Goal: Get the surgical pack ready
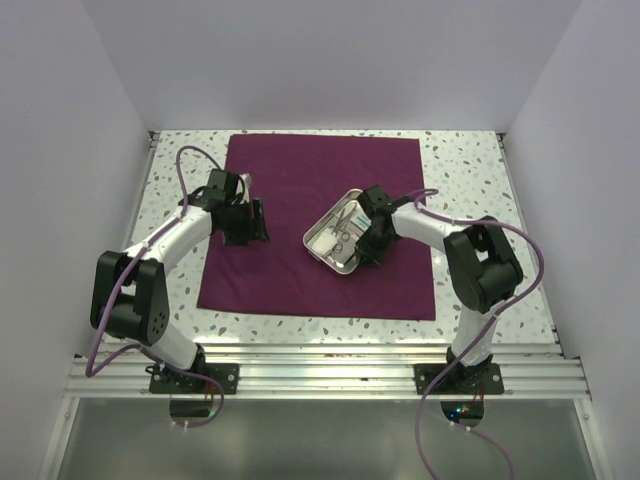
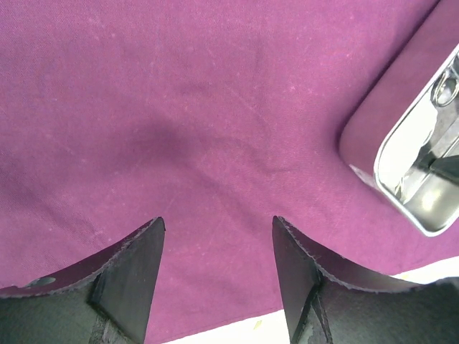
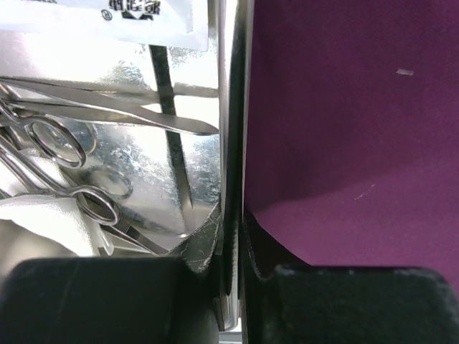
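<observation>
The surgical pack, a large maroon drape (image 1: 300,175) (image 2: 215,107) (image 3: 344,107), lies spread flat on the speckled table. A shiny steel tray (image 1: 330,263) (image 2: 384,188) sits on its right-centre part, holding scissors (image 3: 61,147), forceps (image 3: 143,115) and a white packet (image 3: 122,18). My right gripper (image 1: 368,236) (image 3: 233,215) is shut on the tray's right rim (image 3: 228,107), one finger inside the tray and one outside. My left gripper (image 1: 250,222) (image 2: 218,222) hovers open over the drape's left part near its edge, with nothing between its fingers.
White walls enclose the table on three sides. Speckled tabletop (image 1: 470,170) shows around the drape. An aluminium rail (image 1: 320,375) carrying both arm bases runs along the near edge.
</observation>
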Robot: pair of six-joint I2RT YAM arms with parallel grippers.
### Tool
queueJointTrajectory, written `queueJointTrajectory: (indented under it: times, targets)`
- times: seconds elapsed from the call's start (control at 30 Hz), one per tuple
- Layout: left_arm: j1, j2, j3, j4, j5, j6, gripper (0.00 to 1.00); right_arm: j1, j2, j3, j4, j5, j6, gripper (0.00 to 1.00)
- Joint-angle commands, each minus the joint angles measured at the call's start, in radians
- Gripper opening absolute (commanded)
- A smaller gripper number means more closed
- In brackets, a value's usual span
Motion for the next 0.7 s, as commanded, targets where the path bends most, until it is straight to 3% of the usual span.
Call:
queueJointTrajectory:
  times: [0.0,0.1,0.3,0.43,0.53,0.67]
  targets:
    - [-0.001,0.007,0.015,-0.009,0.0,-0.013,0.66,0.02,-0.008,0.028,0.021,-0.004,-0.005,0.24]
    - [-0.001,0.015,0.014,-0.004,0.001,-0.01,0.67,0.025,-0.05,0.064,-0.048,-0.001,-0.086,0.49]
    - [-0.004,0.059,0.015,-0.01,0.0,-0.011,0.66,-0.024,-0.175,0.251,-0.233,0.165,-0.445,0.74]
    - [-0.007,0.078,0.017,-0.03,-0.037,0.007,0.67,-0.136,-0.146,0.38,-0.261,0.288,-0.716,0.84]
    - [-0.022,0.099,0.034,-0.076,-0.082,-0.005,0.68,-0.234,-0.041,0.448,-0.191,0.21,-0.865,0.86]
    - [-0.057,0.133,0.055,-0.092,-0.141,-0.034,0.71,-0.256,0.168,0.634,-0.111,0.181,-1.051,0.86]
